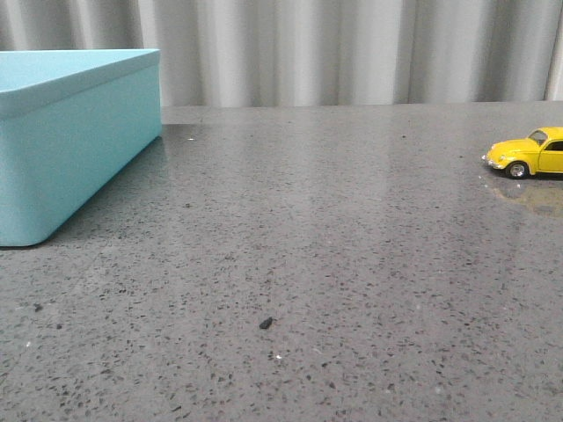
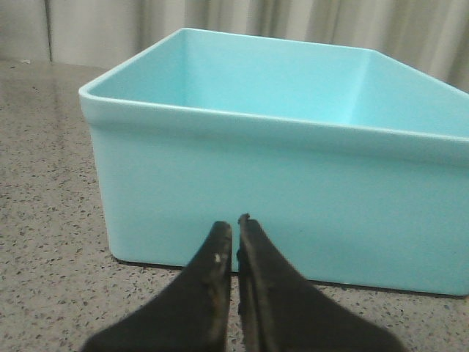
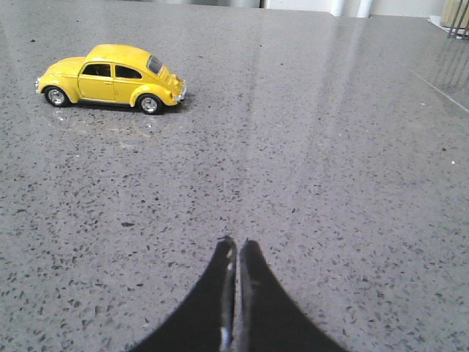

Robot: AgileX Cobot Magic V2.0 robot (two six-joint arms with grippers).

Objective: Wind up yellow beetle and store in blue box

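Front view. The blue box [image 1: 75, 141] stood at the far left of the speckled grey worktop [image 1: 299, 264], one corner turned toward the camera and its left part cut off by the frame edge. The yellow beetle [image 1: 528, 153] sat on its wheels at the far right edge, well apart from the box, its nose pointing left and its rear cropped by the frame. A small dark speck [image 1: 266, 323] lay on the bare worktop between them, nearer the camera. A pale pleated curtain [image 1: 352, 48] hung behind the worktop. Neither arm appeared in this view.

Left wrist view. The left gripper [image 2: 235, 224] hovered just in front of the box's [image 2: 278, 198] near wall, its jaws closed to a thin slit and holding nothing. The box's inside, as far as it was visible, showed only smooth turquoise walls.

Right wrist view. The right gripper [image 3: 237, 246] hung low over the worktop [image 3: 330, 169] with its jaws pressed together and empty. The beetle [image 3: 110, 78] stood side-on, well apart from the jaws, its reflection faint on the polished surface.
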